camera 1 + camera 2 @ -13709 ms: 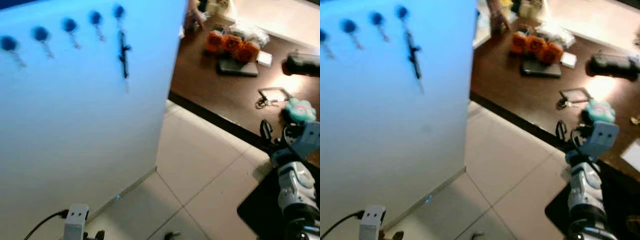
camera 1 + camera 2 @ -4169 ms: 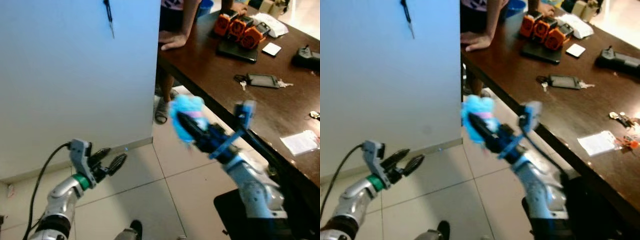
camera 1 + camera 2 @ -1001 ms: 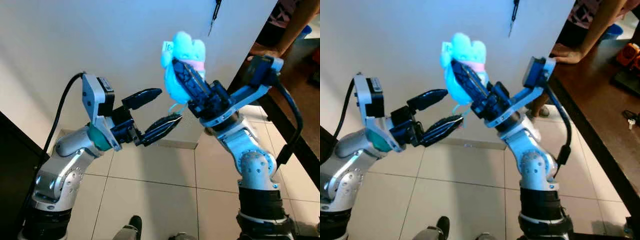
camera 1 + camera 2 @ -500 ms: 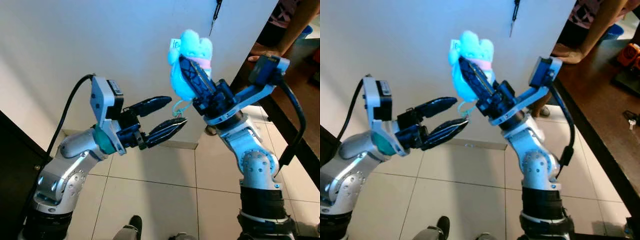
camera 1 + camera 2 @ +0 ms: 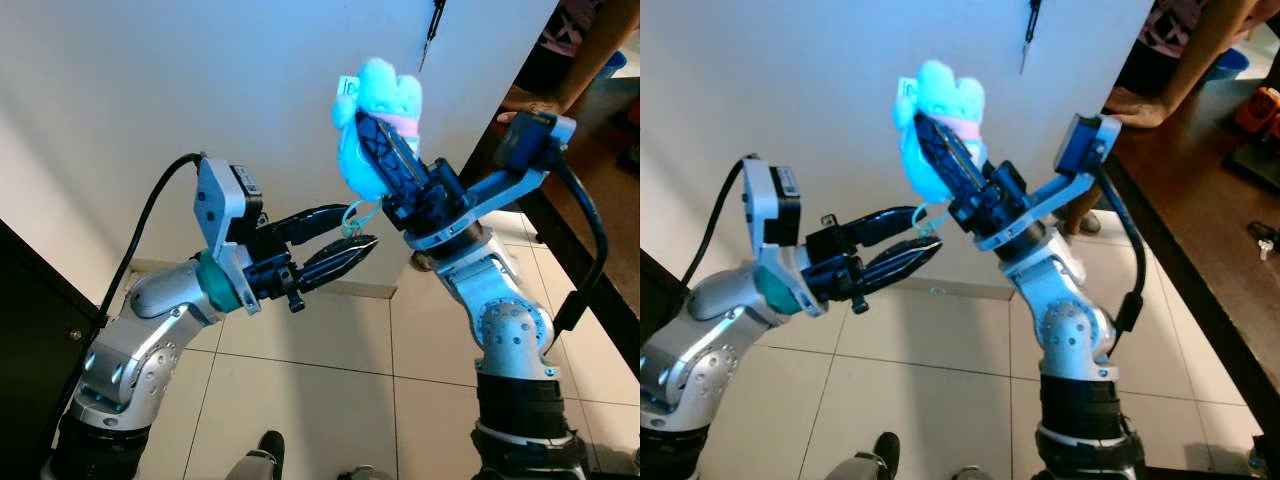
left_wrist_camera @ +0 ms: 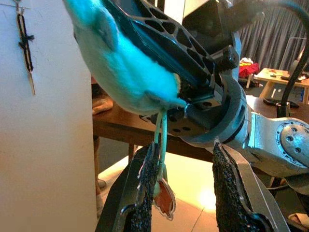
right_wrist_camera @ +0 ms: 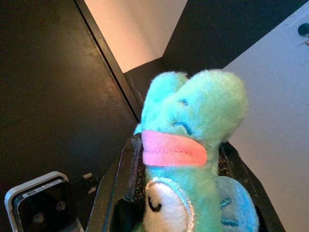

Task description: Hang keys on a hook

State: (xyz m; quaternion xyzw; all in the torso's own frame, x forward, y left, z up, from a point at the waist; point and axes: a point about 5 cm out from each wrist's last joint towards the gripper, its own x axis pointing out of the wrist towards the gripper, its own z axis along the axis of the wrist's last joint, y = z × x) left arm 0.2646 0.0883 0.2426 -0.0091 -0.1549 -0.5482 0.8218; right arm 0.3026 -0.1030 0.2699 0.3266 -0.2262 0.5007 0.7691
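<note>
My right gripper (image 5: 372,138) is shut on a light blue plush keychain (image 5: 378,118) with a pink band, held up in front of the white wall (image 5: 200,90). A thin pale cord loop (image 6: 161,137) with a small orange tag (image 6: 165,200) hangs below the plush. My left gripper (image 5: 359,228) is open, and the cord hangs between its fingers, against one finger (image 6: 147,174). High on the wall, a hook holds a dangling black strap (image 5: 434,20). In the right wrist view the plush (image 7: 190,159) sits between the black fingers.
A dark wooden table (image 5: 1200,200) runs along the right, with a person's hand (image 5: 1130,100) resting on its corner. A black cabinet (image 5: 30,340) stands at the left. Pale floor tiles (image 5: 320,400) lie below the arms.
My left gripper has reached further toward the plush, so its fingers now straddle the hanging cord and stand closer together. The right gripper has shut on the plush and carried it away from the table.
</note>
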